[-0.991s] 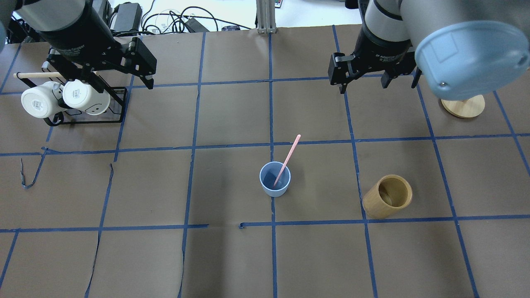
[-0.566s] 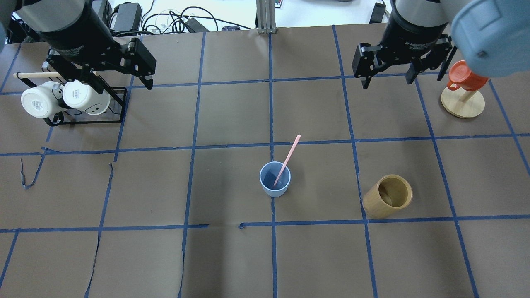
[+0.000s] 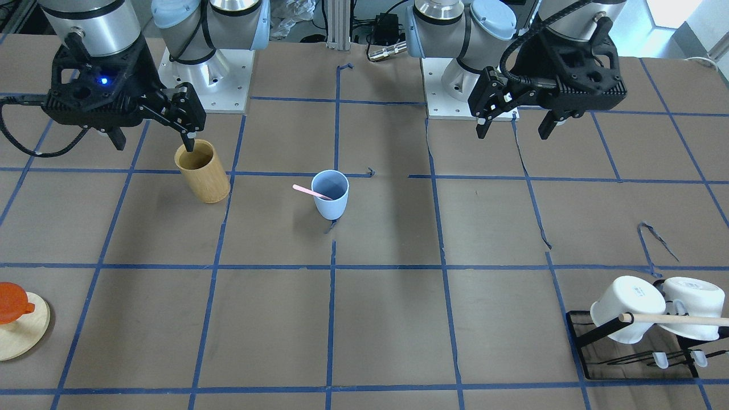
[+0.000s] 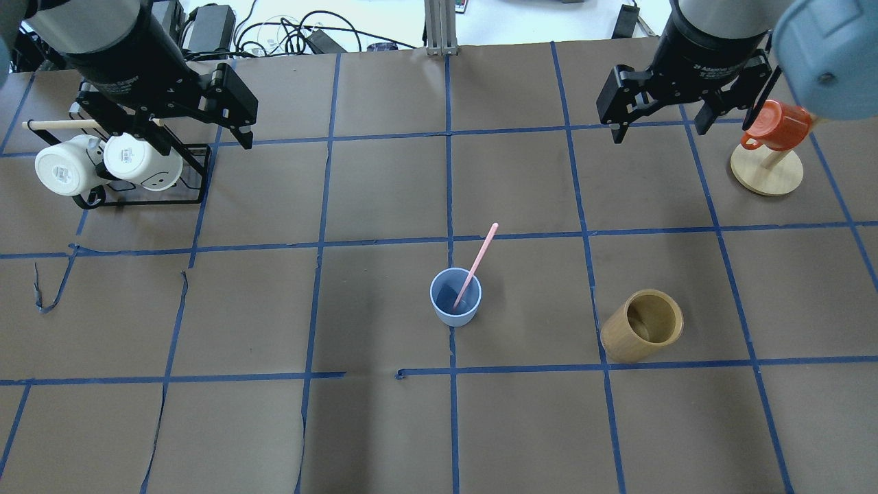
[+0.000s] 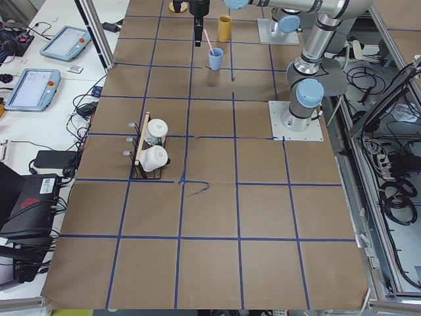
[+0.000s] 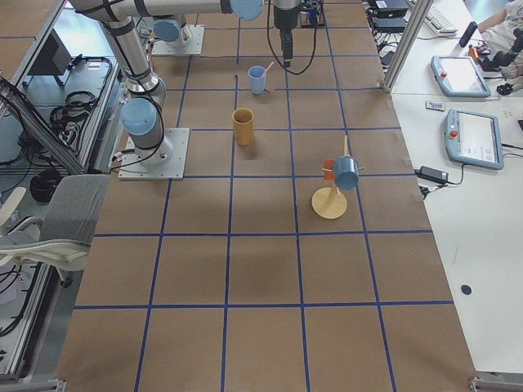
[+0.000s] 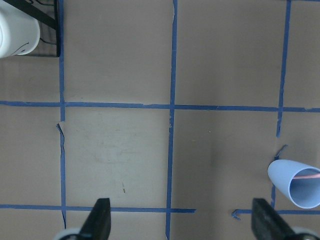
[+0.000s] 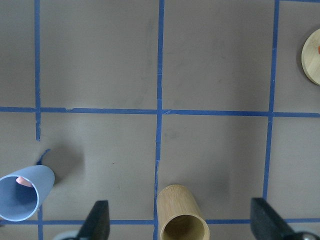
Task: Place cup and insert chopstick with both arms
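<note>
The light-blue cup (image 4: 455, 300) stands upright near the table's middle, also in the front view (image 3: 331, 195). The pale-pink chopstick (image 4: 478, 263) stands in it, leaning on the rim with its top pointing away from the robot. My left gripper (image 4: 199, 137) is open and empty, raised at the left. My right gripper (image 4: 660, 132) is open and empty, raised at the far right. Both are well away from the cup. The left wrist view shows the cup (image 7: 296, 183) at its lower right; the right wrist view shows the cup (image 8: 22, 196) at its lower left.
A tan bamboo cylinder (image 4: 643, 326) stands right of the cup. A black rack (image 4: 188, 195) with two white mugs (image 4: 110, 166) and a wooden rod sits far left. A wooden stand (image 4: 767, 175) holding an orange mug (image 4: 776, 123) sits far right.
My right arm has moved right and toward the table's back, uncovering the orange mug on its stand. The left arm, the cup and the chopstick have not moved.
</note>
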Robot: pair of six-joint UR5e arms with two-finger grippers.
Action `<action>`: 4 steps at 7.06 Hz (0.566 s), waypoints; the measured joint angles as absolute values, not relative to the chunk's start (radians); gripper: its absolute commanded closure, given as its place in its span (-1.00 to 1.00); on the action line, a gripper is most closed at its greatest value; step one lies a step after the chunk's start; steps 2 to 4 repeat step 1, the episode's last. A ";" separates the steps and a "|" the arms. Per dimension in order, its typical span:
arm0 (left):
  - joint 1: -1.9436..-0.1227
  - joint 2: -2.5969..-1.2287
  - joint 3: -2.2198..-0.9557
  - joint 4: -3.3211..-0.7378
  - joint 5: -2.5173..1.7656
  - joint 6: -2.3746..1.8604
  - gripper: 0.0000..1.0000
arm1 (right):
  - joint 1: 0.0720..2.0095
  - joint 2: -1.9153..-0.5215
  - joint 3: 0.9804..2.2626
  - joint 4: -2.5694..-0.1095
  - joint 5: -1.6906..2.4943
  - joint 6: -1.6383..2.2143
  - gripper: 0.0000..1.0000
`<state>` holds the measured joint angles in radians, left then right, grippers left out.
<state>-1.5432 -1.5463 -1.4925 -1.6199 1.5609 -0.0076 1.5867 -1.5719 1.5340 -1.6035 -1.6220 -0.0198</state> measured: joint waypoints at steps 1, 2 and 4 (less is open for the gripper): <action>-1.543 -1.546 -1.493 -1.620 1.562 -0.008 -1.00 | 1.586 -1.575 1.534 -1.603 -1.625 -0.020 -1.00; -1.543 -1.546 -1.493 -1.620 1.562 -0.008 -1.00 | 1.586 -1.575 1.534 -1.603 -1.625 -0.020 -1.00; -1.543 -1.546 -1.493 -1.620 1.562 -0.008 -1.00 | 1.586 -1.575 1.534 -1.603 -1.625 -0.020 -1.00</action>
